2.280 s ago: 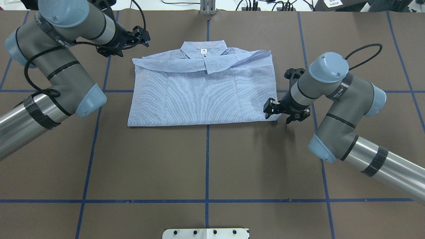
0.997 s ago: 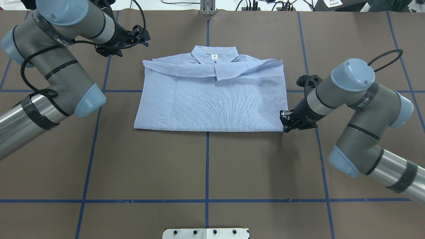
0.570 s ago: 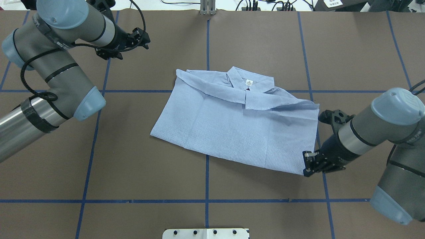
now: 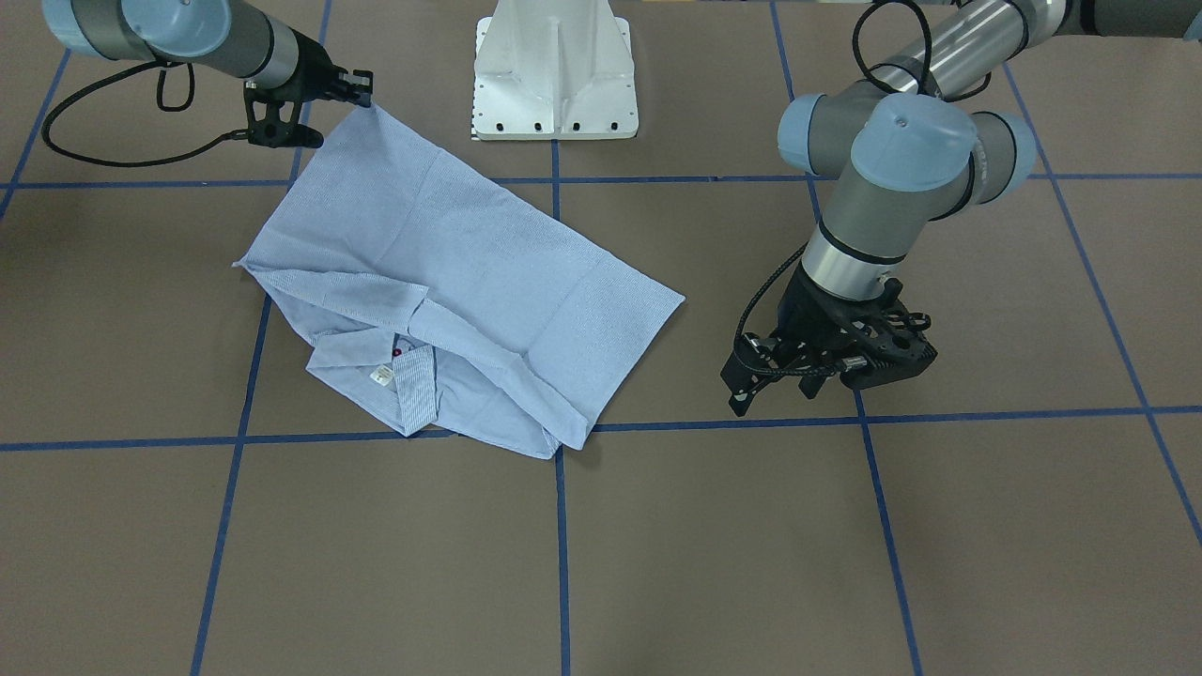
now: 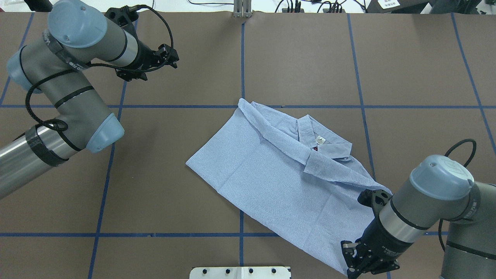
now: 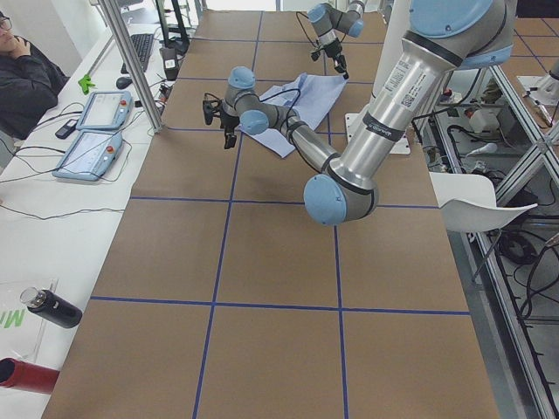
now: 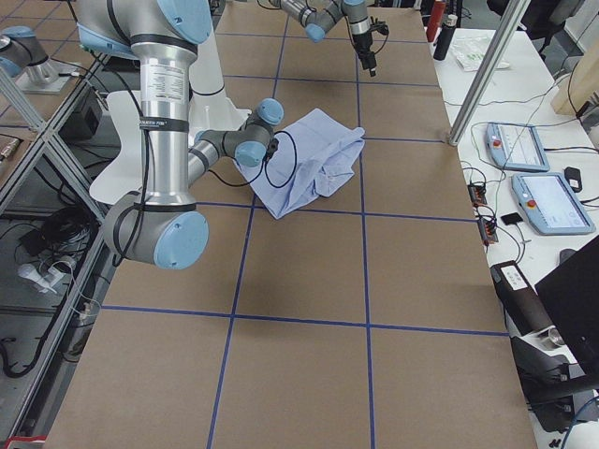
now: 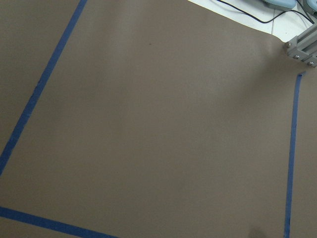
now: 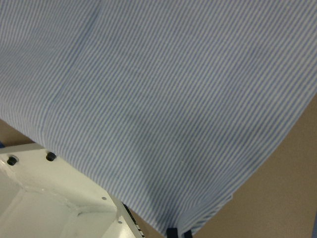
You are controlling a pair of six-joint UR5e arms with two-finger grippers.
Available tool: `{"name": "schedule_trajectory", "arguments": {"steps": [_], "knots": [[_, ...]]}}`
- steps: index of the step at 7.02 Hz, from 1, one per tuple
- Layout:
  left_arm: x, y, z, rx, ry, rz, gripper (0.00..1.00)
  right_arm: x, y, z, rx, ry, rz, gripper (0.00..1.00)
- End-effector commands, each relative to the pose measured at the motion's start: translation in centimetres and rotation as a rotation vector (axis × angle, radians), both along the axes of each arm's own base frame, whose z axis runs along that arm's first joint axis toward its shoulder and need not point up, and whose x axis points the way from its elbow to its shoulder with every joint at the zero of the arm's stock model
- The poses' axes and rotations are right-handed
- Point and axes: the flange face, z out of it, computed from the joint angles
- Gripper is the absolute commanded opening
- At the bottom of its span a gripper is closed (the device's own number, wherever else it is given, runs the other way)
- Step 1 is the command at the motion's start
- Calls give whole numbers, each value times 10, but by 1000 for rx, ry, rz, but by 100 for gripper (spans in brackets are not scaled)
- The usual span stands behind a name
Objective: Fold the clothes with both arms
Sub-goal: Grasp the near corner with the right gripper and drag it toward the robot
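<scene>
Grips corner of light blue striped cloth shirt (image 5: 279,182) in black right gripper (image 5: 356,265); stretches to 10 o'clock overhead; far from gaping left gripper (image 5: 172,60).

Brown table (image 5: 302,54), blue tape grid (image 5: 241,58)

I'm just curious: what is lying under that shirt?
Only the brown table and its blue tape lines, which run in beneath the shirt. The right pincer grips one corner; anything else under the cloth is hidden.
</scene>
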Motion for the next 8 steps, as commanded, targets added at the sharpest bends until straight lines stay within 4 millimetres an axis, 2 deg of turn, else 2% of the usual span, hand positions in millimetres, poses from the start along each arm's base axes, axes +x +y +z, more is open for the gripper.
{"name": "schedule_trajectory", "arguments": {"steps": [1, 4, 5, 6, 7, 8], "knots": [[6, 5, 0, -1, 1, 9, 99, 1, 14, 6, -40, 38, -12, 0], [7, 8, -4, 6, 8, 13, 99, 22, 33, 16, -48, 67, -39, 0], [9, 10, -4, 7, 9, 17, 99, 23, 33, 17, -49, 69, -39, 56], [19, 35, -2, 15, 16, 53, 99, 28, 20, 14, -47, 62, -3, 100], [23, 72, -7, 34, 41, 97, 99, 23, 11, 6, -34, 44, 21, 100], [41, 96, -6, -19, 68, 107, 99, 28, -25, -6, -7, 9, 109, 100]]}}
